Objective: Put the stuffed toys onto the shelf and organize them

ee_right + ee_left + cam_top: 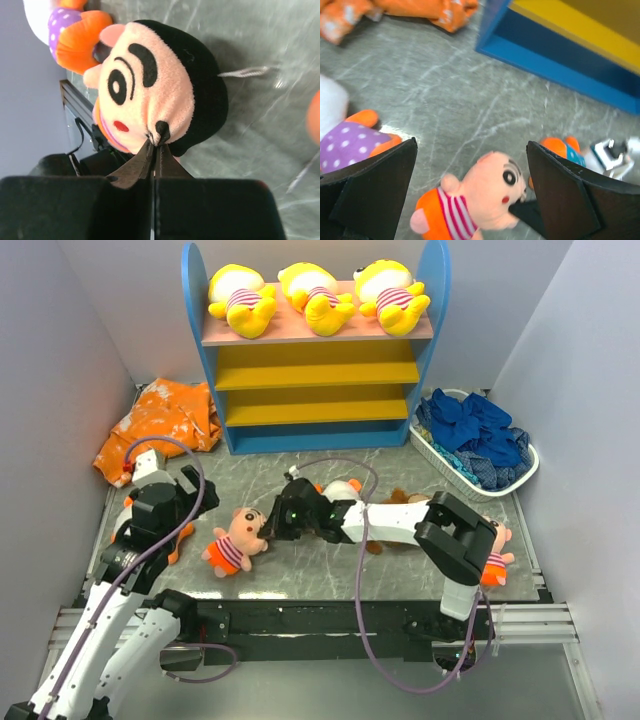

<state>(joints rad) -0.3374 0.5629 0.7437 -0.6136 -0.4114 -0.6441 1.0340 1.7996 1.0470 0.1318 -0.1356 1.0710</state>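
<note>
My right gripper is pinched tight on the head of a doll, which lies on the table right at its fingertips. My left gripper hangs with its fingers wide apart, the same doll lying just ahead of it, below the gap. The shelf stands well beyond both grippers, with three yellow toys lined along its top board.
</note>
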